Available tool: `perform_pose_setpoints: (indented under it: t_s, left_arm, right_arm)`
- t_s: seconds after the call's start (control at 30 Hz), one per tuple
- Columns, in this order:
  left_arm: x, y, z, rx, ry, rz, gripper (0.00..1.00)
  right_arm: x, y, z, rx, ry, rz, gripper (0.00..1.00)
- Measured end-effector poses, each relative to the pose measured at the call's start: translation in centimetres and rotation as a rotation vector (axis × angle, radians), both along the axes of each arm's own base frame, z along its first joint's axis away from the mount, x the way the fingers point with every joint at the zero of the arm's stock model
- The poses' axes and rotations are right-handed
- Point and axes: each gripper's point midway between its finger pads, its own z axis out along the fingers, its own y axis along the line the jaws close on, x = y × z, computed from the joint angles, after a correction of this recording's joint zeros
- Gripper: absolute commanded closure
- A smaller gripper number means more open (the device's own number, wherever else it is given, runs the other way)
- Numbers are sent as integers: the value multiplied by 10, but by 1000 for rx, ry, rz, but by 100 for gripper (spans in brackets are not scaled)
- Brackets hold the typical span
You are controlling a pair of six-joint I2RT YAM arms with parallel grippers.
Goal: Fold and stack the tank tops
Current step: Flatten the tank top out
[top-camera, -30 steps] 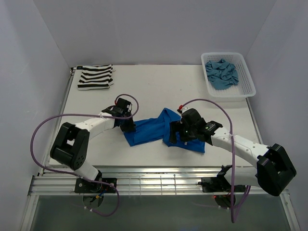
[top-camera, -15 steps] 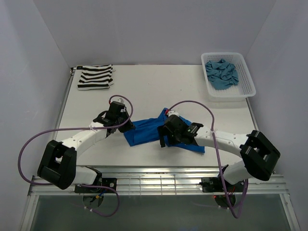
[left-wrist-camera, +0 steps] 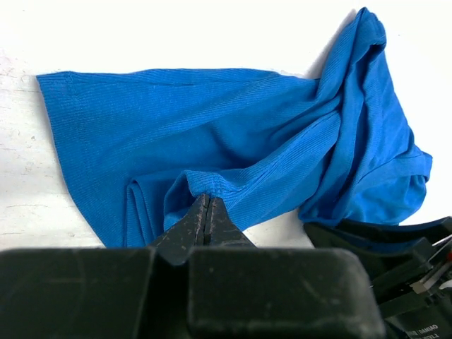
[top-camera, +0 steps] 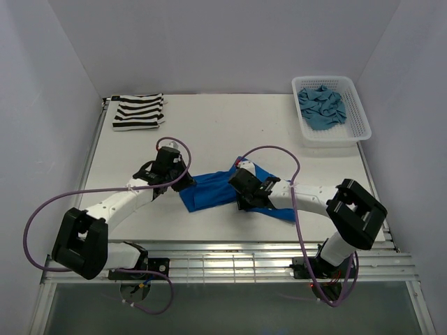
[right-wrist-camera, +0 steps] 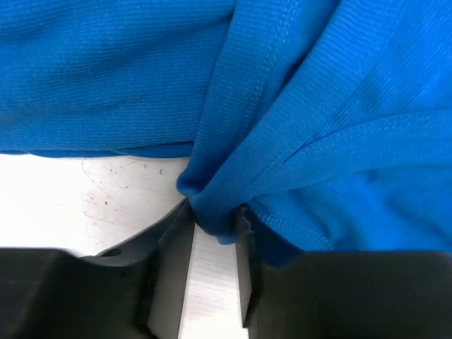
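The royal blue tank top lies crumpled in the middle of the table, near the front. My left gripper is at its left edge, shut on a fold of the hem. My right gripper is over its right half, with a bunch of blue cloth pinched between the jaws. Part of the blue top lies between the two grippers. The striped tank top lies folded at the back left corner. The teal tank top sits bunched in the basket.
A white lattice basket stands at the back right corner. White walls close the table on three sides. Purple cables loop off both arms above the table. A metal rail runs along the near edge.
My right gripper has moved left over the blue top and closed on a bunch of its cloth. My left gripper stays shut on the hem and has risen slightly.
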Motion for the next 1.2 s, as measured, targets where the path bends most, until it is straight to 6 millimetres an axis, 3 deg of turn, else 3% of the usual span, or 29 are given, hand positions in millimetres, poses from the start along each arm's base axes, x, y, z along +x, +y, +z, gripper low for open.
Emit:
perform_pose_setpoints:
  t_s: [0.03, 0.17, 0.23, 0.33, 0.43, 0.6, 0.7, 0.8, 0.9, 1.0, 1.2]
  left_arm:
    - [0, 0, 1, -1, -4, 2, 100]
    - [2, 3, 5, 4, -19, 19, 100]
    - [3, 7, 6, 18, -26, 37, 100]
    - [7, 15, 10, 51, -35, 74, 100]
    - [18, 24, 29, 89, -78, 130, 100]
    - [48, 41, 107, 113, -257, 252, 100]
    - [59, 52, 170, 96, -397, 320, 100]
    - [58, 65, 232, 69, -534, 377, 100]
    - [43, 84, 295, 27, -671, 440, 100]
    - [18, 106, 342, -6, -770, 497, 100]
    - [-43, 145, 387, -86, -900, 575, 100]
  right_arm:
    - [1, 0, 1, 0, -6, -8, 90]
    - [1, -4, 5, -6, -19, -32, 92]
    - [1, -8, 16, 0, -39, -39, 92]
    - [5, -16, 53, 62, -102, -52, 92]
    - [14, -34, 100, 157, -178, -80, 92]
    - [33, -94, 190, 276, -357, -140, 92]
    - [31, -105, 247, 308, -452, -99, 92]
    - [27, -107, 303, 354, -555, -42, 92]
    - [16, -115, 347, 391, -644, -12, 92]
    - [0, -125, 377, 431, -707, 9, 92]
    - [-45, -155, 424, 543, -831, 24, 92]
